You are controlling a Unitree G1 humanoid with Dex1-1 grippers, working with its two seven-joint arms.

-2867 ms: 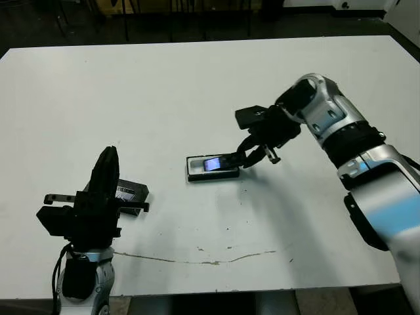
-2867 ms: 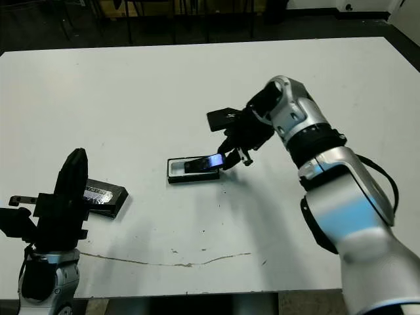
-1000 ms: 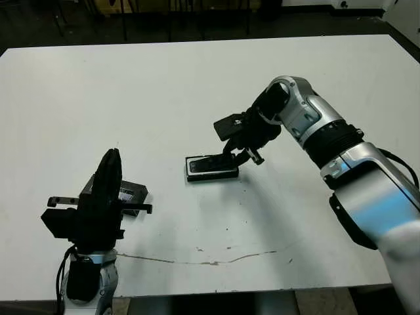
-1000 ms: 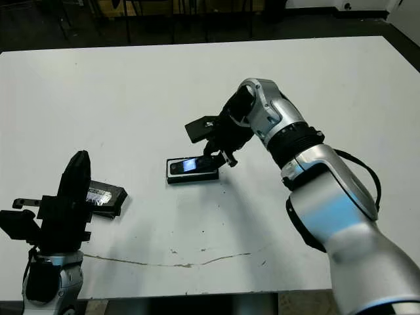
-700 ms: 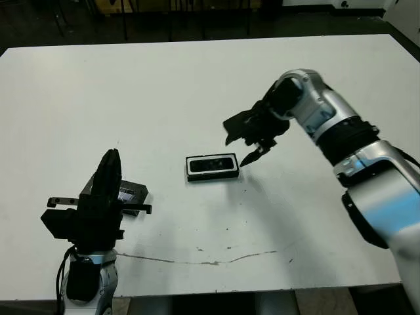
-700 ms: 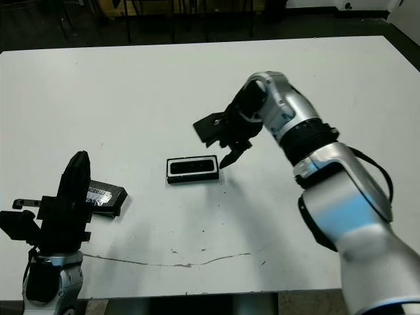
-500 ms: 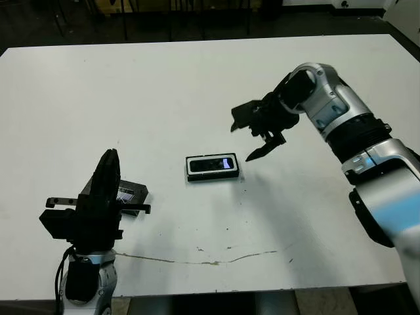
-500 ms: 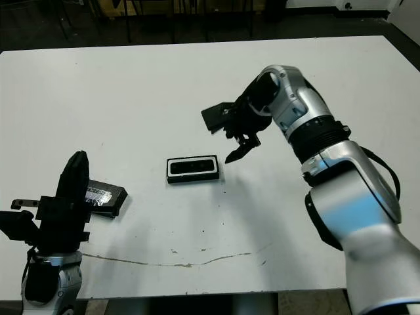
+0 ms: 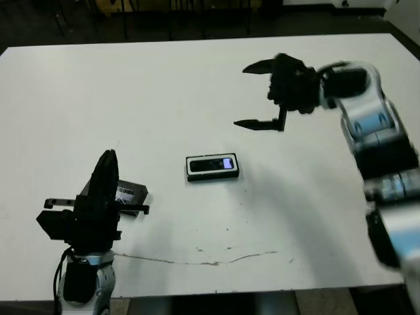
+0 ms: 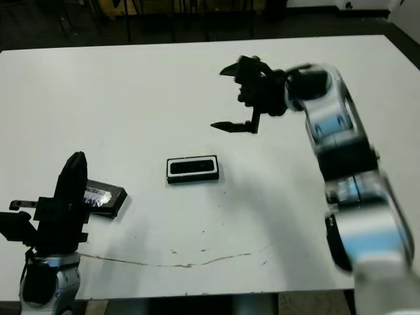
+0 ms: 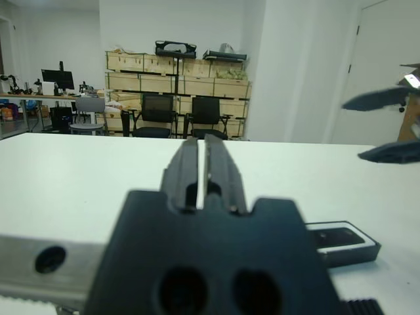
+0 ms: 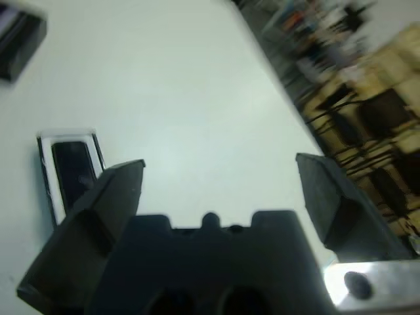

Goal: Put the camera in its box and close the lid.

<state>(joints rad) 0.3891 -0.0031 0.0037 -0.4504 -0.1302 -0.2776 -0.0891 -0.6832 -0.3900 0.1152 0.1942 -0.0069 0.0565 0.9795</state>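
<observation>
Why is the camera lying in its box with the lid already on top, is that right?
Not quite. The camera does lie in the box, but the lid is not on top. The right eye view shows it flat on the table, off by the left tool.

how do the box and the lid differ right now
The box lies in the open near the table's middle, white lining showing around the camera inside it; the lid shows no lining, only a flat black top with a shiny strip. The box is in full view, while the lid is partly hidden behind the left gripper. Both are small, black and rectangular, resting on the white table.
</observation>
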